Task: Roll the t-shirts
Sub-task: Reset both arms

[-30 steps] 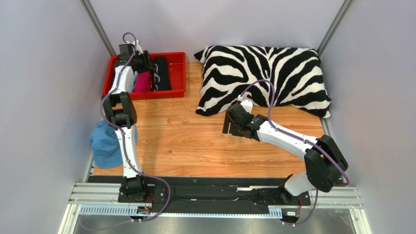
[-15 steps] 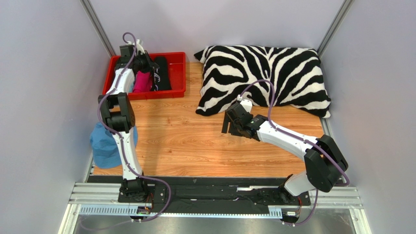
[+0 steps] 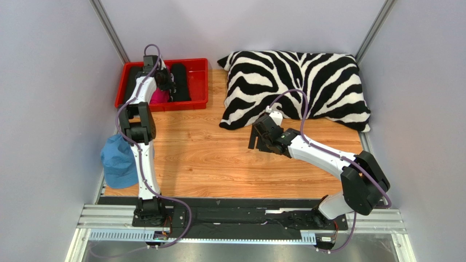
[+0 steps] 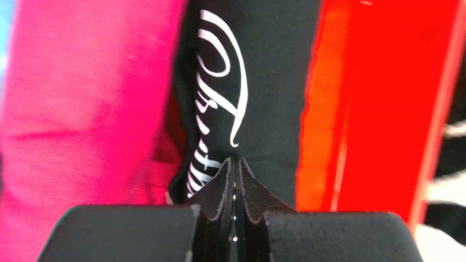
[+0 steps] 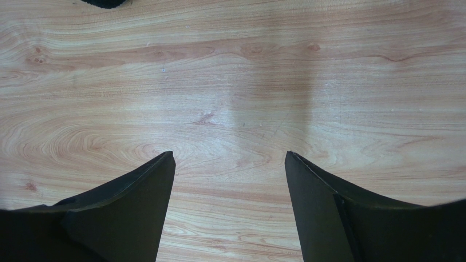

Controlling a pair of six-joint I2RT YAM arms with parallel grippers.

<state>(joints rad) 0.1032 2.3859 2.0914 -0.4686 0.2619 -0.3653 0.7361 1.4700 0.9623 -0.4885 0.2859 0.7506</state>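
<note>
Tech: Left claw (image 4: 234, 161), open a second ago, now stands closed inside the red tray (image 4: 377, 109). Grip?
Lead: Tips touch the black t-shirt (image 4: 268, 82); pinch unconfirmed. Pink t-shirt (image 4: 82, 109) lies to their left. Right claw (image 5: 229, 158) gapes, empty.

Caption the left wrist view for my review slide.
Left pincer closed at the black printed t-shirt, beside the pink t-shirt, in the red bin.

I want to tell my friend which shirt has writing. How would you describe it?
Find the red tray at the far left corner of the table. Inside, beside the pink t-shirt, lies the black t-shirt. Only it has curly white lettering.
</note>
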